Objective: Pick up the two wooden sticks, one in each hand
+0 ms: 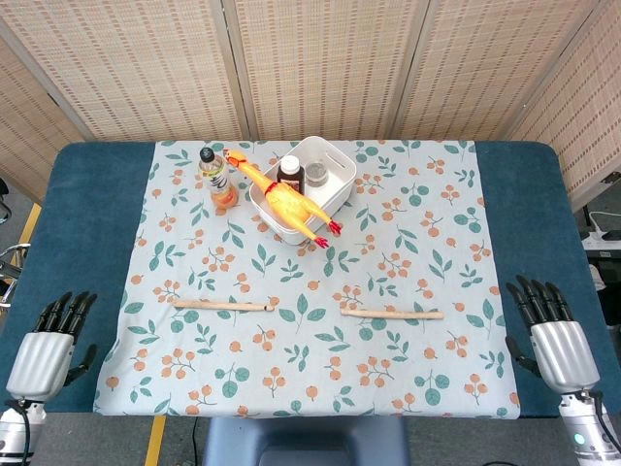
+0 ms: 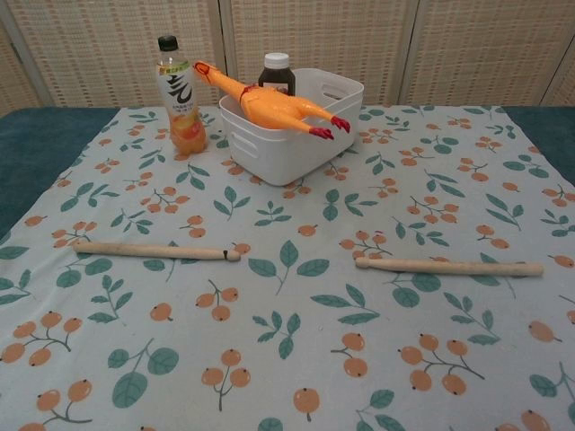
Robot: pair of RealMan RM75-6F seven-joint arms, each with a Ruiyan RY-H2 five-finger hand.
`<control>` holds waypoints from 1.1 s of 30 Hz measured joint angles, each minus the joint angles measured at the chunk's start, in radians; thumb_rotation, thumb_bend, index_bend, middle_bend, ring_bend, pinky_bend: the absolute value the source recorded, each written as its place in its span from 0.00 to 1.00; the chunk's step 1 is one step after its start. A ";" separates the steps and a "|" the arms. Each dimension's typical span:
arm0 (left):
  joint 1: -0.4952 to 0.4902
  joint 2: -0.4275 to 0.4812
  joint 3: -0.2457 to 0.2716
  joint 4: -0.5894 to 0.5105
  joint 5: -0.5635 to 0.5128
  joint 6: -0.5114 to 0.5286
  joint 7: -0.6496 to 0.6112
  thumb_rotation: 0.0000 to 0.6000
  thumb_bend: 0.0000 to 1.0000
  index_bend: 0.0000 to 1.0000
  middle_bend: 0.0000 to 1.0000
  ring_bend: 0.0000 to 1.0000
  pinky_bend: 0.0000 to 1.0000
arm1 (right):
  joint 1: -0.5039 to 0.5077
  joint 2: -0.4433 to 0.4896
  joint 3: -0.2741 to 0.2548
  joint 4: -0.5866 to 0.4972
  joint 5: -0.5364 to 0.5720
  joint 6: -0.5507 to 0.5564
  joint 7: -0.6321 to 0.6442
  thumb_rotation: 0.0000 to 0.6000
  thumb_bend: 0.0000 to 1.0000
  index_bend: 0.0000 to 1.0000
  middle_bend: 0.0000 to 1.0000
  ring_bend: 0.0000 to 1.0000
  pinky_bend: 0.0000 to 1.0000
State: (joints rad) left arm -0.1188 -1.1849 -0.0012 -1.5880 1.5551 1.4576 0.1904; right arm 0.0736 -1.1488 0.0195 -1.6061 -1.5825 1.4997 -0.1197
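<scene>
Both sticks untouched, lying flat on the leaf-print cloth [image 1: 408, 243] toward the near edge of the tabletop, roughly parallel to that edge and end to end with a gap at centre. Left stick [image 1: 223, 306] sits on the left half, right stick [image 1: 392, 314] on the right half.

Left hand [image 1: 49, 345] at the near left corner, off the cloth above blue table cover [image 1: 87, 214]; fingers spread, holding nothing. Right hand [image 1: 555, 340] at the near right corner, likewise spread and empty. Both well apart from their sticks.

Step in hand: reach. Judgement: bring each hand inward over its own stick's middle, fingers across the shaft, then lower and close. Sticks are thin and round, so likely to roll; close thumb and fingers together.

Bin [image 1: 335, 160], chicken toy [image 1: 283, 199] and bottle [image 1: 217, 178] sit toward the far edge, out of the path.
</scene>
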 measured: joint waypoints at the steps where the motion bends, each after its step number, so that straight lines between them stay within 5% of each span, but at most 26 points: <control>1: -0.003 -0.004 0.002 0.002 0.006 -0.002 0.000 1.00 0.42 0.01 0.07 0.00 0.13 | -0.001 0.002 0.000 -0.002 0.001 0.000 0.001 1.00 0.30 0.00 0.00 0.00 0.00; 8: -0.037 -0.066 0.002 0.046 0.045 -0.025 0.004 1.00 0.42 0.06 0.13 0.01 0.11 | -0.010 0.005 0.000 -0.010 0.006 0.009 -0.010 1.00 0.30 0.00 0.00 0.00 0.00; 21: -0.200 -0.239 -0.048 0.168 0.090 -0.176 0.042 1.00 0.44 0.29 0.32 0.08 0.05 | -0.022 0.020 -0.008 -0.026 -0.011 0.026 -0.001 1.00 0.30 0.00 0.00 0.00 0.00; 33: -0.319 -0.455 -0.074 0.370 0.038 -0.319 0.209 1.00 0.44 0.27 0.30 0.08 0.03 | -0.021 0.028 -0.003 -0.045 0.032 -0.008 -0.021 1.00 0.30 0.00 0.00 0.00 0.00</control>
State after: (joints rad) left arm -0.4382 -1.6399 -0.0757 -1.2182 1.5929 1.1386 0.3994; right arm 0.0529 -1.1211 0.0167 -1.6507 -1.5503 1.4913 -0.1405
